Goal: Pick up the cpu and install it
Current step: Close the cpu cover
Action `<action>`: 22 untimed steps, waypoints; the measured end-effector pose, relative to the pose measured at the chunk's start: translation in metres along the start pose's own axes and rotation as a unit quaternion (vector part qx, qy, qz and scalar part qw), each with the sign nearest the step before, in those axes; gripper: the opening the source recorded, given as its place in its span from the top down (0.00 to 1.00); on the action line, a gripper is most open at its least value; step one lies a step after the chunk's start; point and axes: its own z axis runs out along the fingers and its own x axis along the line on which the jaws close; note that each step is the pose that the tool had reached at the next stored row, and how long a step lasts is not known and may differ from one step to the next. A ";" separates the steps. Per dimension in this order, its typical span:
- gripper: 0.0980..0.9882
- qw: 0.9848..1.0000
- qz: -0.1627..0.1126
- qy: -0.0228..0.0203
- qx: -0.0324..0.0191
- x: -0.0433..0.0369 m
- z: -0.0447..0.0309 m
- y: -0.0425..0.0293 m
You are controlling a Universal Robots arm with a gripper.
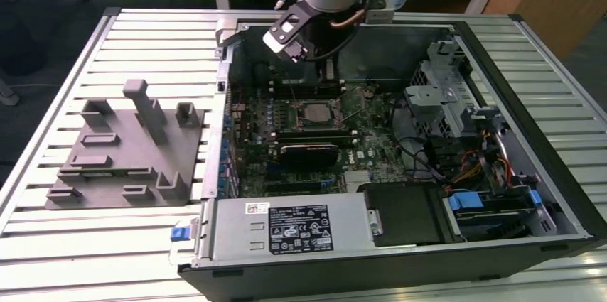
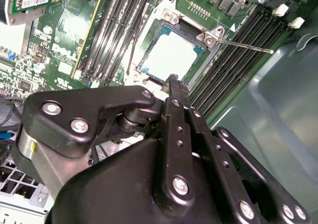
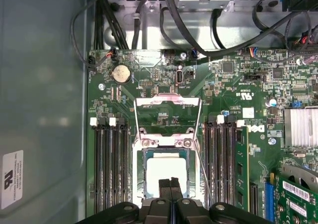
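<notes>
So, gripper (image 3: 170, 183): fingertips pressed together with nothing between them, clenched empty, poised right over the socket; in the second wrist view (image 2: 173, 82) the closed tips point down at the chip's edge; can't tell if they touch it.
cpu (image 3: 166, 167): shiny silver-white square, lying flat inside the socket, not in the gripper; bright in both wrist views (image 2: 171, 55).
socket (image 3: 140, 167): dark frame around the cpu, uncovered.
load plate (image 3: 168, 115): metal frame swung open, standing just beyond the socket.
lever (image 2: 246, 46): thin wire rod, released, sticking out beside the socket.
memory slots (image 3: 109, 169): long black rows on both sides of the socket.
motherboard (image 3: 149, 70): green, lying in the open case.
computer case (image 1: 569, 195): on its side, panel off, arm reaching in from above.
fixture block (image 1: 124, 153): grey plastic, on the table toward the exterior view's left, well apart from the case.
table (image 1: 142, 39): slatted metal top under everything.
</notes>
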 end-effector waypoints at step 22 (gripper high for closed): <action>0.99 1.000 0.000 0.000 0.000 0.0003 0.0009 0.0171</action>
